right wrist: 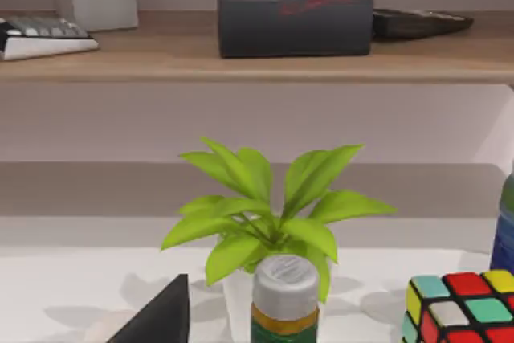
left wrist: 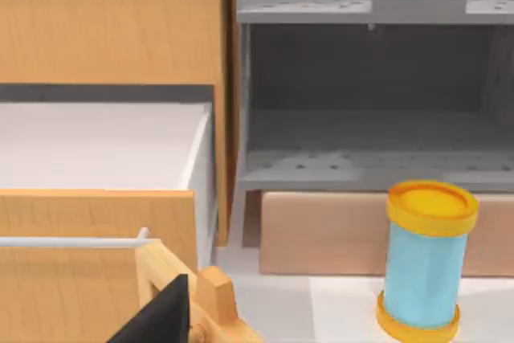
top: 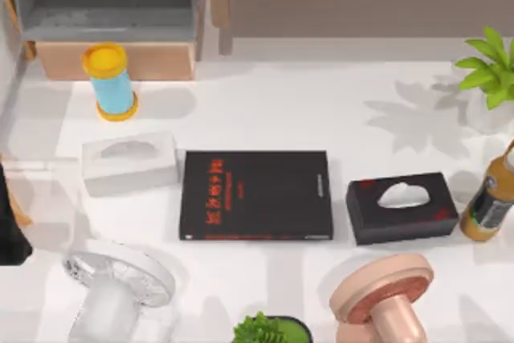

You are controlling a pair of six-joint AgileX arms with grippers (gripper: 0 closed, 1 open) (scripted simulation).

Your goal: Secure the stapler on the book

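Book (top: pixel 255 196): flat on counter (top: pixel 265 110), well apart from left end effector (left wrist: pixel 161 315) and right end effector (right wrist: pixel 161 312), grip state of either cannot be told; hazard: look-alike black tissue box (top: pixel 401 206) just beside it may receive the stapler instead.

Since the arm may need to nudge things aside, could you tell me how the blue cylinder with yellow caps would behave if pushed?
The blue cylinder stands upright and tall on a narrow yellow base, so a high push would probably tip it. Being round, it would likely roll once down. It looks rigid.
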